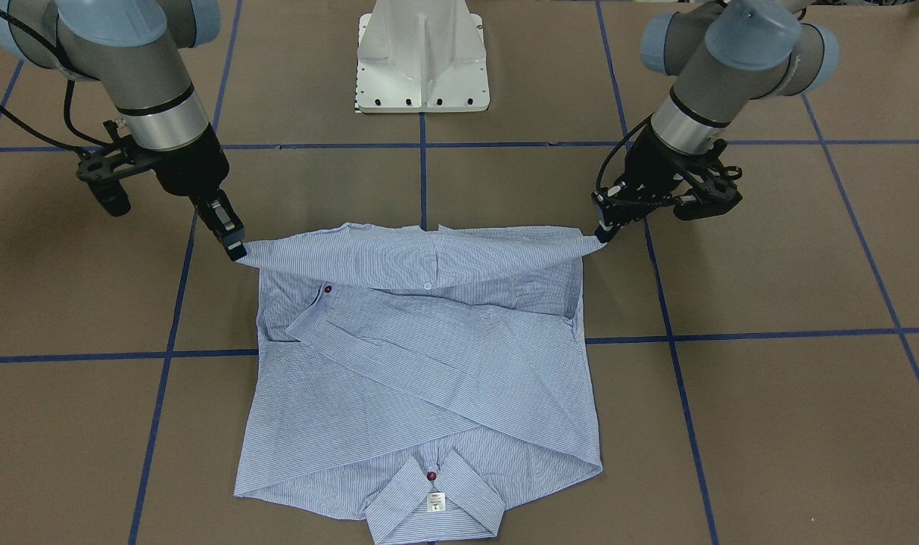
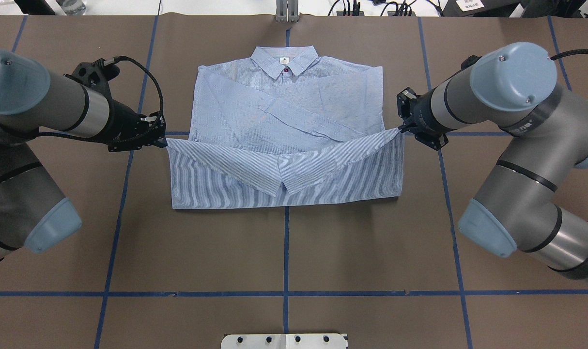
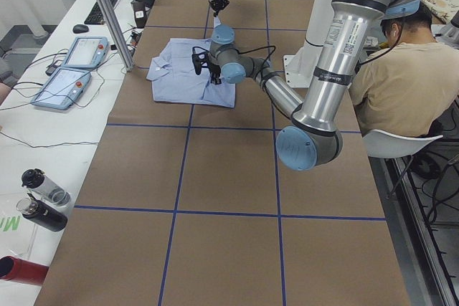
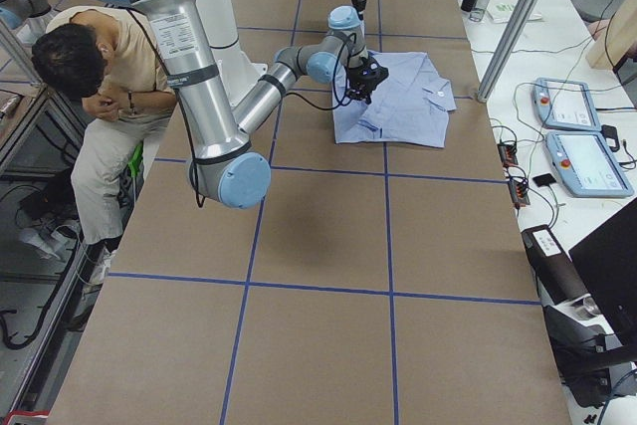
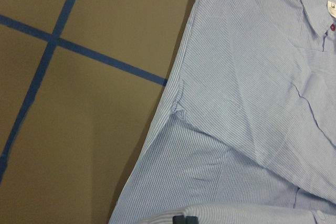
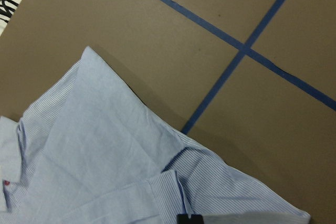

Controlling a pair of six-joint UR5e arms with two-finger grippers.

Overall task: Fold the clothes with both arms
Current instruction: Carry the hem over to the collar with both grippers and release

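The shirt (image 2: 284,111) lies flat on the table (image 2: 284,252) with its sleeves crossed over the body. Its lower part is lifted and doubled over. The left gripper (image 2: 164,141) has its fingers clamped on one corner of the hem (image 2: 279,167), and the right gripper (image 2: 399,129) is clamped on the other. The hem stretches from fingers to fingers across the table, sagging in the middle. The collar (image 2: 285,60) lies ahead of both pairs of fingers, on the side away from the robot. The crease lies behind them, on the robot's side. The right fingers look slightly nearer the collar. The coming move likely carries both corners forward together, keeping the hem parallel to the collar.
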